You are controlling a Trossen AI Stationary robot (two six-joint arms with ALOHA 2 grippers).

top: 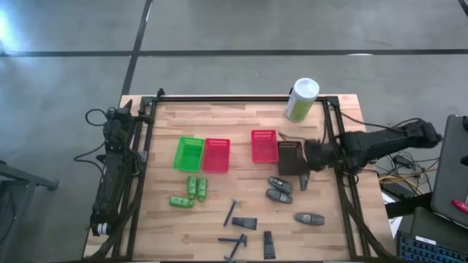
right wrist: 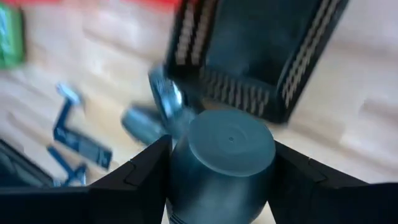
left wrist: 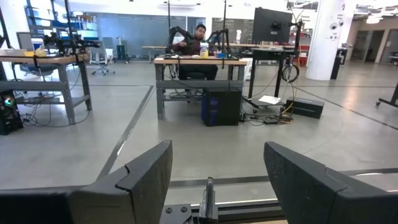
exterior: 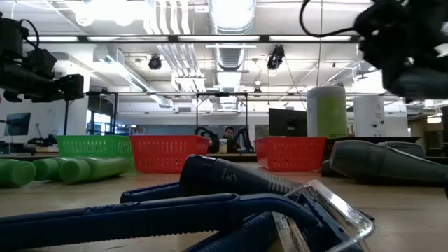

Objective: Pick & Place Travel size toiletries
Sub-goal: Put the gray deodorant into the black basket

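My right gripper [top: 306,169] hovers at the near edge of the black mesh basket [top: 290,157], shut on a dark grey rounded container [right wrist: 230,149]. Three more grey containers [top: 280,183] [top: 278,195] [top: 309,218] lie on the table. Three bright green bottles [top: 196,188] lie on their sides near the green basket [top: 189,153]. Black T-shaped sticks [top: 232,212] and dark wedge tubes [top: 245,223] lie toward the near edge. My left gripper [left wrist: 217,180] is open and parked off the table's left edge, pointing into the room. My right gripper pinches the dark grey container by its sides [right wrist: 180,168] between the two fingers. Its flat round end [right wrist: 231,138] sticks out past the fingertips. The arm reaches in from the table's right and the fingers slant down. The container is lifted clear of the table.
Two red baskets [top: 216,155] [top: 264,145] stand between the green and the black one. A tall pale green canister with a white cap [top: 301,99] stands near the far edge. Bare wood lies at the far left and the near right corner. A person sits at a desk in the room.
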